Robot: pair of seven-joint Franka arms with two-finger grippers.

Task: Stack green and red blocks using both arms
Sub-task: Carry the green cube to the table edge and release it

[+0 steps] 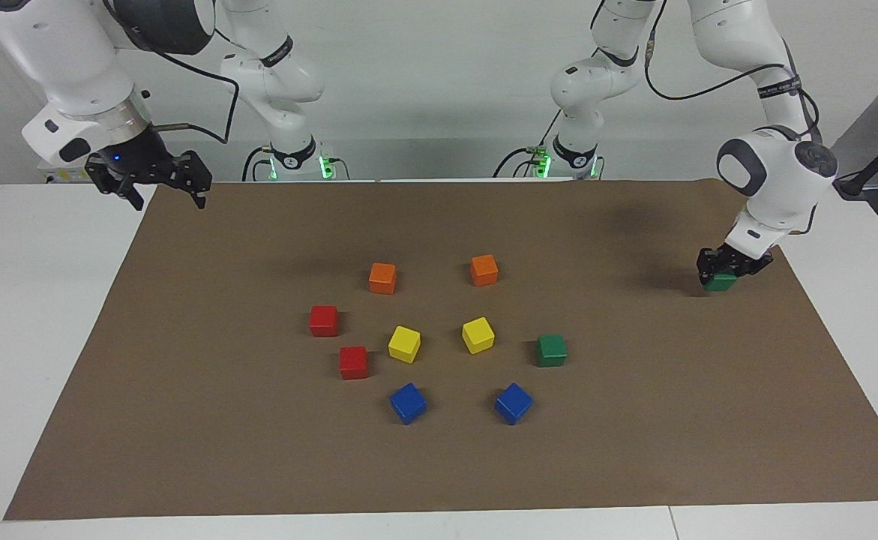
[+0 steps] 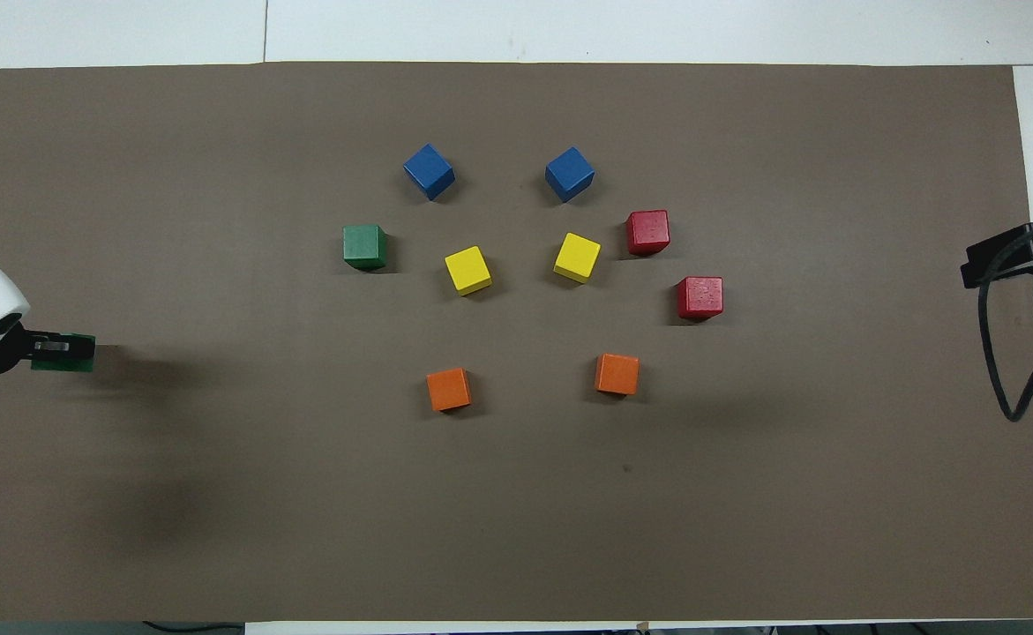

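Facing view: white wall at the back, white table (image 1: 34, 315) carrying a brown mat (image 1: 633, 435). Near the mat's edge at the left arm's end, left gripper (image 1: 723, 271) low over the mat, fingers clamped on a green block (image 1: 722, 283); whether that block rests on the mat or hangs just above it, cannot tell. Over the mat's corner nearest the right arm's base, right gripper (image 1: 155, 187) raised and waiting, jaws spread wide, holding nothing. Around the mat's middle, a ring of cubes: second green block (image 1: 552, 349) toward the left arm's end, two red blocks (image 1: 324, 320) (image 1: 353, 362) toward the right arm's end, apart from each other; two orange cubes (image 1: 382, 277) (image 1: 483, 270) nearest the robots, two yellow cubes (image 1: 404, 344) (image 1: 477, 334) in the centre, two blue cubes (image 1: 408, 403) (image 1: 513, 403) farthest from them. Nothing stacked. Overhead view: same brown mat (image 2: 516, 529), left gripper (image 2: 50, 348) at its edge with the held green block (image 2: 73, 352) showing past the fingers; right gripper (image 2: 1014, 256) over the mat's edge at the right arm's end; free green block (image 2: 364, 246), red blocks (image 2: 647, 232) (image 2: 699, 296), orange cubes (image 2: 448, 389) (image 2: 617, 374), yellow cubes (image 2: 467, 269) (image 2: 577, 257) and blue cubes (image 2: 429, 170) (image 2: 569, 174) all separate, none touching.
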